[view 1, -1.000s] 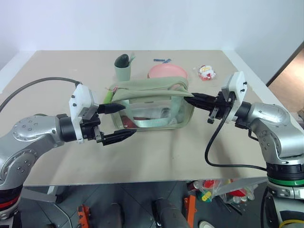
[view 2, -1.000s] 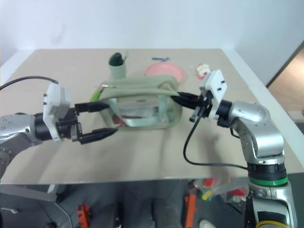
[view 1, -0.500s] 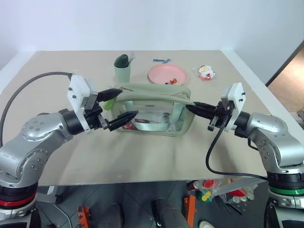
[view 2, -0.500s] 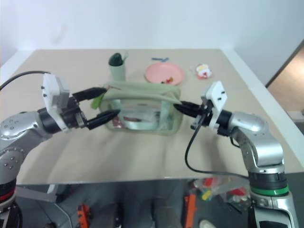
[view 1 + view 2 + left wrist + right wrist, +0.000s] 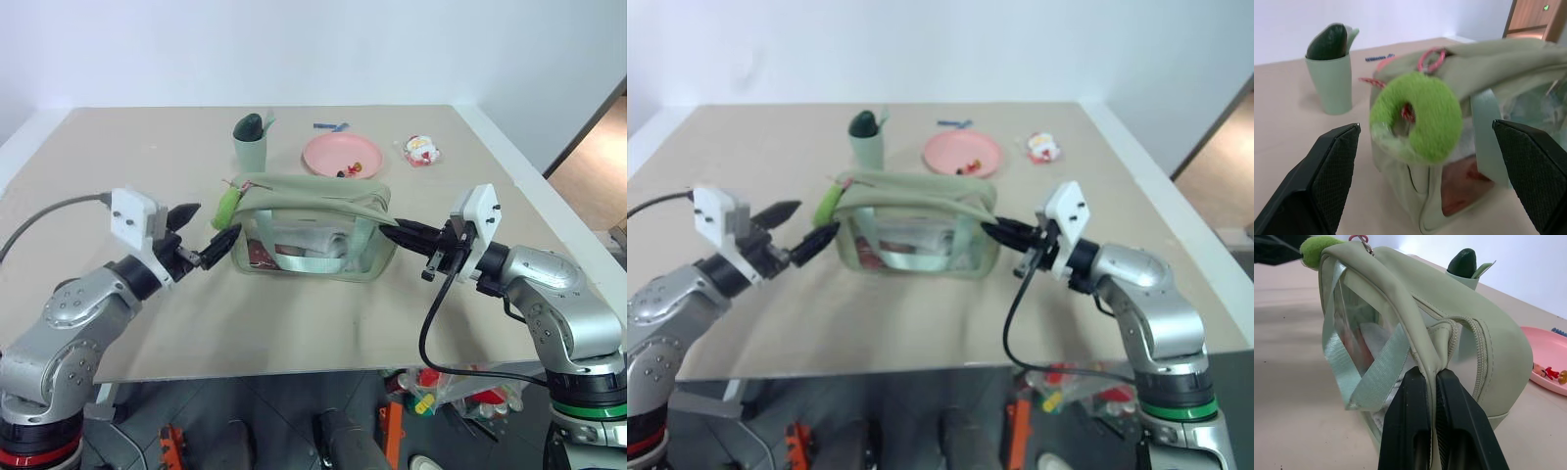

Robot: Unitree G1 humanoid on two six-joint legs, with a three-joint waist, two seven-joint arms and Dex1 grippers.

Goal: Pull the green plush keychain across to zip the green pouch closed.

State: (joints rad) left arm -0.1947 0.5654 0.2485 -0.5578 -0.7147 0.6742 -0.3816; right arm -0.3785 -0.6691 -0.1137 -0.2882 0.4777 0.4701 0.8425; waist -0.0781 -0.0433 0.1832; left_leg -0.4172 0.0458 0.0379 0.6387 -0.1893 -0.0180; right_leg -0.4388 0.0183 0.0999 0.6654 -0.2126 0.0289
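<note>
The green pouch (image 5: 312,227) sits on the table, its pale strap hanging down across the clear front. The green plush keychain (image 5: 226,206), a lime fuzzy ring, hangs at the pouch's left end on a red cord. My left gripper (image 5: 206,227) is open, level, and points at the keychain from the left. In the left wrist view the keychain (image 5: 1436,117) is just ahead, between the spread fingers (image 5: 1332,166). My right gripper (image 5: 394,233) is shut on the pouch's right end. In the right wrist view its fingers (image 5: 1413,421) pinch the end seam of the pouch (image 5: 1488,342) beside the zipper.
Behind the pouch stand a pale green cup (image 5: 252,142) holding a dark green item, a pink plate (image 5: 343,154) and a small red-and-white toy (image 5: 423,149). A blue item (image 5: 333,125) lies near the table's far edge. Bare tabletop (image 5: 294,323) lies in front.
My left gripper pulled back to the left of the pouch, dropped and turned to face the keychain, staying open. My right gripper lowered the pouch's right end.
</note>
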